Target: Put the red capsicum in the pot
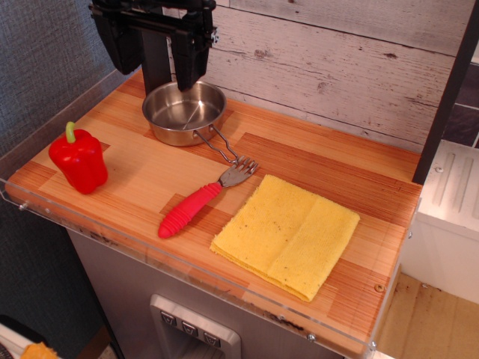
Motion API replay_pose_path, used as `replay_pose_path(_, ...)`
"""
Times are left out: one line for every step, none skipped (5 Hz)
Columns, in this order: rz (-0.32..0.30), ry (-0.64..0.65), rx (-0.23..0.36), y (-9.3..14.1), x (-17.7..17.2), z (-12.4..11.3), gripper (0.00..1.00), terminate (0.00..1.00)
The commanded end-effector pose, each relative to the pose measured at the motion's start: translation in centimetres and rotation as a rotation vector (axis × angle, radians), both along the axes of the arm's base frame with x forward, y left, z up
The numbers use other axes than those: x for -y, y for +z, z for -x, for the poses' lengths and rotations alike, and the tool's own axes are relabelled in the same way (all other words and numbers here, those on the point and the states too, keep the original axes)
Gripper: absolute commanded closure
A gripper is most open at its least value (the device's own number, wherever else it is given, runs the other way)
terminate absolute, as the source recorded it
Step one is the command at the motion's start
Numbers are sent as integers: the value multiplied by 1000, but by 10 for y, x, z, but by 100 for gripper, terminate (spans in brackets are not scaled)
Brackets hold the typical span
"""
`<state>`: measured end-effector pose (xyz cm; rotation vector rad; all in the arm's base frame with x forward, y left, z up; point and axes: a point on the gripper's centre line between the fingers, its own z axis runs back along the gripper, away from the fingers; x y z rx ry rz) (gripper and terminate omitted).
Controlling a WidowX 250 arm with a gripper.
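Red capsicum (78,159): stood upright near the bench's left front corner, long axis vertical, green stem pointing up and slightly left; untouched. Gripper (156,41): hung at the back edge just behind the pot, well apart from the capsicum, holding nothing; whether the jaws were open could not be told. Pot (184,112): empty, wire handle toward the fork (207,198). Step judged: approach not begun; next, travel to the left front corner, descend over the stem.
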<state>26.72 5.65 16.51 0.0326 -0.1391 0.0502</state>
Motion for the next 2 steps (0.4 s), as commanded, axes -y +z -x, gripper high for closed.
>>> replay_pose_path(0,0,0,0,0,0,0,0)
replay_pose_path(-27,-15,34,-3,-39,16,0,0)
